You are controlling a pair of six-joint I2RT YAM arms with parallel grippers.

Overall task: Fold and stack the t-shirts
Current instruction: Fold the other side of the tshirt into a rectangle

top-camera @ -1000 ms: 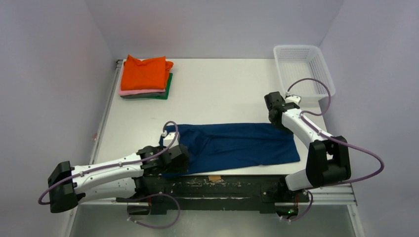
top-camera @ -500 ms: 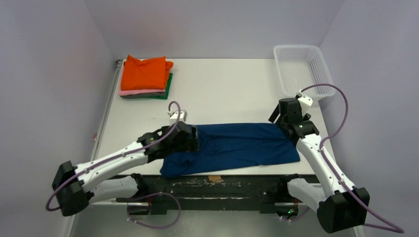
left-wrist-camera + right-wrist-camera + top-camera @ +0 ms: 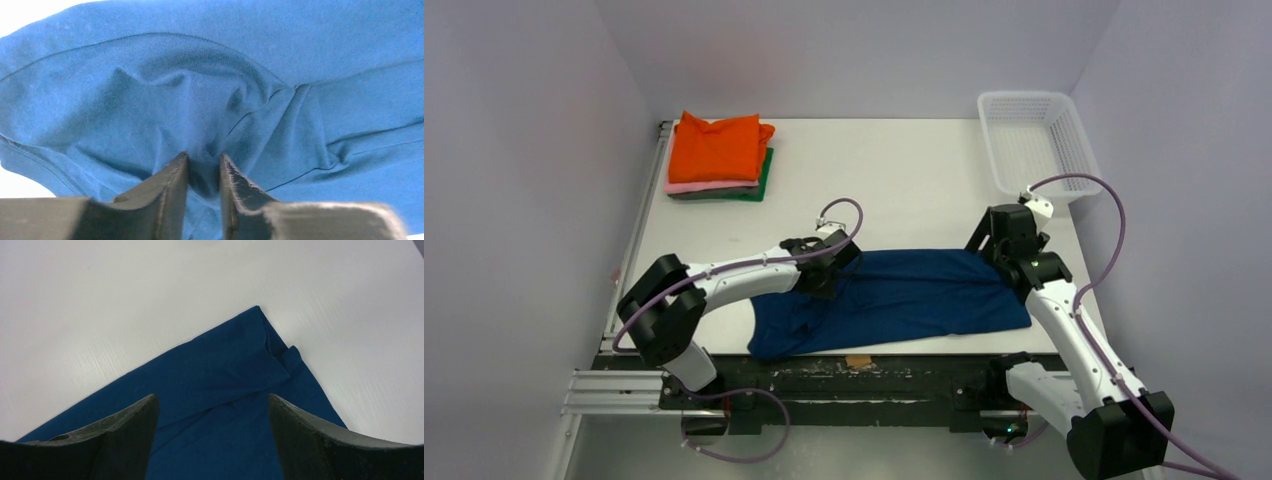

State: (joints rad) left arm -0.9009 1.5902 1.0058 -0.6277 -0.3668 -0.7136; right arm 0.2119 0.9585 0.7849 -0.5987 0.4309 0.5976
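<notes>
The navy blue t-shirt [image 3: 924, 295] lies as a long folded band across the near part of the table. My left gripper [image 3: 832, 262] is at its left far edge, and the left wrist view shows the gripper [image 3: 204, 160] pinching a raised fold of the navy cloth [image 3: 200, 75] between nearly closed jaws. My right gripper [image 3: 996, 246] hovers over the shirt's far right corner. In the right wrist view it [image 3: 214, 402] stands open above that corner [image 3: 225, 365] with nothing held. Folded t-shirts [image 3: 719, 155], orange over pink over dark green, are stacked at the far left.
A white mesh basket [image 3: 1039, 140] stands at the far right corner of the table. The bare white tabletop [image 3: 894, 180] spreads between the stack and the basket. A small tan mark [image 3: 858, 360] sits at the near edge.
My left arm has swung from the shirt's near left corner to its far left edge, and its jaws have closed on the cloth. The right gripper has risen over the far right corner.
</notes>
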